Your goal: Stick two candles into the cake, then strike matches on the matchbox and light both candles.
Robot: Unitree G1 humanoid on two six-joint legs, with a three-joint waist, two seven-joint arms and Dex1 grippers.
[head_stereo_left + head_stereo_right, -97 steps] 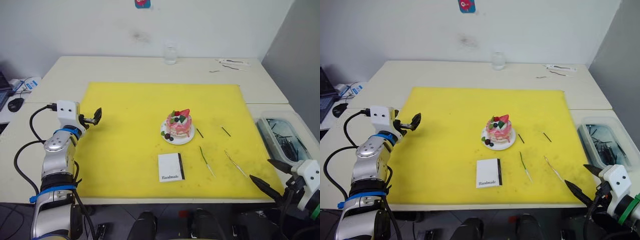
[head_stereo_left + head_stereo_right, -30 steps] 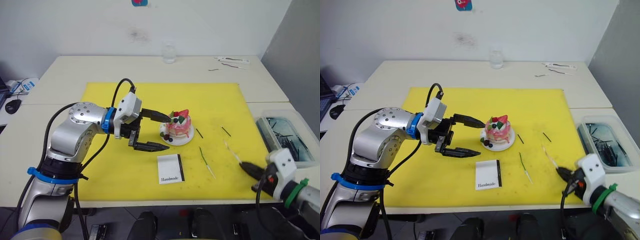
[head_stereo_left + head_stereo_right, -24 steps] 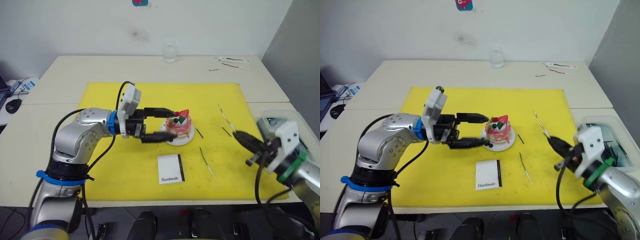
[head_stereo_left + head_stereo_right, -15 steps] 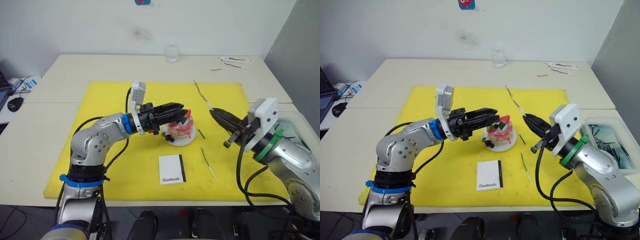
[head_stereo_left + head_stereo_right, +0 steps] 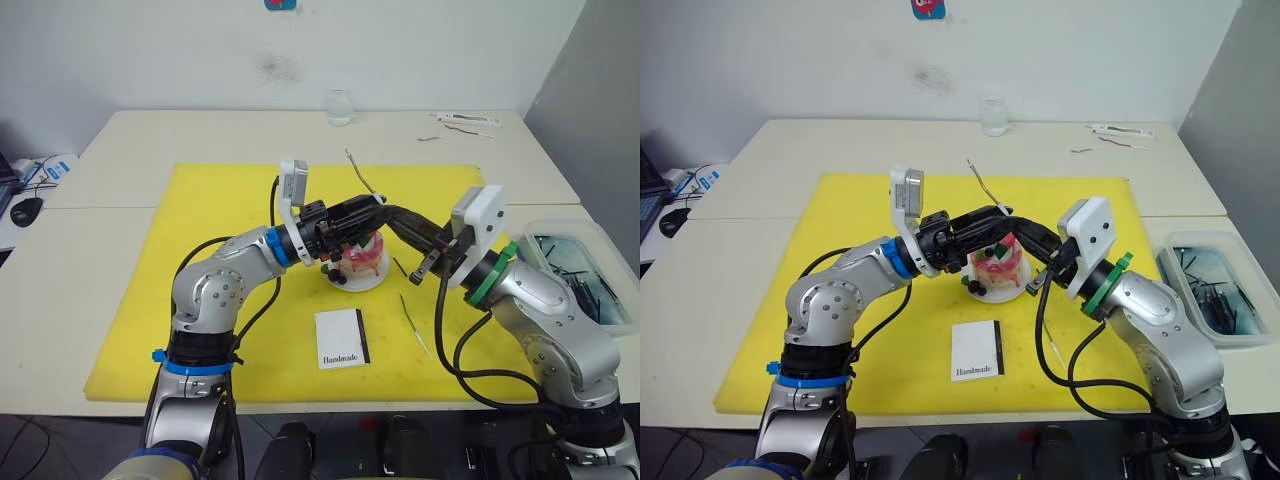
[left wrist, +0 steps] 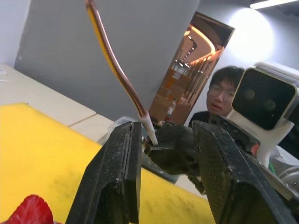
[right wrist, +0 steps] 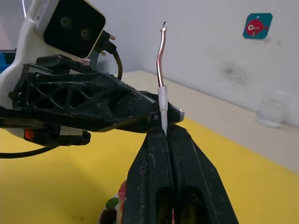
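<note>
Yellow mat [image 5: 230, 300] fills frame center. Cake [image 5: 359, 256] on its white plate sits mid-frame, matchbox [image 5: 342, 335] just below it. Green candle [image 5: 412, 317] lies lower right of the cake. Right gripper [image 7: 163, 131] reaches in from the right, clamped on the golden candle's [image 7: 160, 70] pale tip, taper upward, likely readying insertion. Left gripper [image 6: 163, 140] extends from the left over the cake, fingers parted around that tip.

crowded right above the cake [image 5: 357, 255]: left gripper [image 5: 372, 209] and right gripper [image 5: 392, 212] tip to tip, golden candle [image 5: 361, 176] rising there. open yellow mat [image 5: 230, 330] beside the matchbox [image 5: 342, 335].
</note>
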